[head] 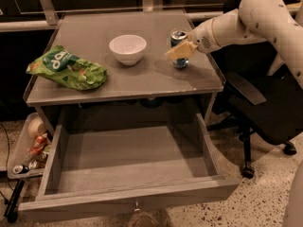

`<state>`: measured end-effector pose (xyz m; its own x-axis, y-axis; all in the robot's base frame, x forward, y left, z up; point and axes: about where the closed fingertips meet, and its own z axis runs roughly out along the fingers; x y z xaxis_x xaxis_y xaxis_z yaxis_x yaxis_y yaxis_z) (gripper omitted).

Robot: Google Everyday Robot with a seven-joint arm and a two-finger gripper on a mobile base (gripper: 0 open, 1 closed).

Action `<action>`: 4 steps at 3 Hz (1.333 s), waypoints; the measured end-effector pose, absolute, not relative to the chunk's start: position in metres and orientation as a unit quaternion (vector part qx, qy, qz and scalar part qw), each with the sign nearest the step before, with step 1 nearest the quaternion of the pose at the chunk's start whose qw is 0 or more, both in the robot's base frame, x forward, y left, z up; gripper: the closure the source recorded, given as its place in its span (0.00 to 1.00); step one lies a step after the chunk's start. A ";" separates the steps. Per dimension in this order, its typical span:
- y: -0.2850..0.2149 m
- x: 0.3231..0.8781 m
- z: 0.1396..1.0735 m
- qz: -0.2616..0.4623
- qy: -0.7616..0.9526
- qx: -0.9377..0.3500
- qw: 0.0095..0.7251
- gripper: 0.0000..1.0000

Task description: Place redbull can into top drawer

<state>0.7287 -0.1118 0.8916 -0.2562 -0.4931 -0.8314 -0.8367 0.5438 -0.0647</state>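
The redbull can (pixel 179 36) stands upright on the right part of the grey tabletop (pixel 137 79), right of the white bowl (pixel 128 48). My gripper (pixel 179 52) comes in from the right on the white arm (pixel 246 20) and sits right at the can, covering its middle; only the can's silver top and base show. The top drawer (pixel 128 195) is pulled out below the tabletop, and its inside is bare.
A green chip bag (pixel 68 69) lies at the table's left. A tray with trash and crushed cans (pixel 28 148) hangs low at the left of the drawer. A black office chair (pixel 255 98) stands at the right, under the arm.
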 end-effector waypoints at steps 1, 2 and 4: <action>-0.112 0.729 0.892 0.200 0.767 -0.434 0.429 0.63; -0.112 0.729 0.892 0.200 0.767 -0.434 0.429 0.87; -0.131 0.688 0.920 0.180 0.778 -0.420 0.432 1.00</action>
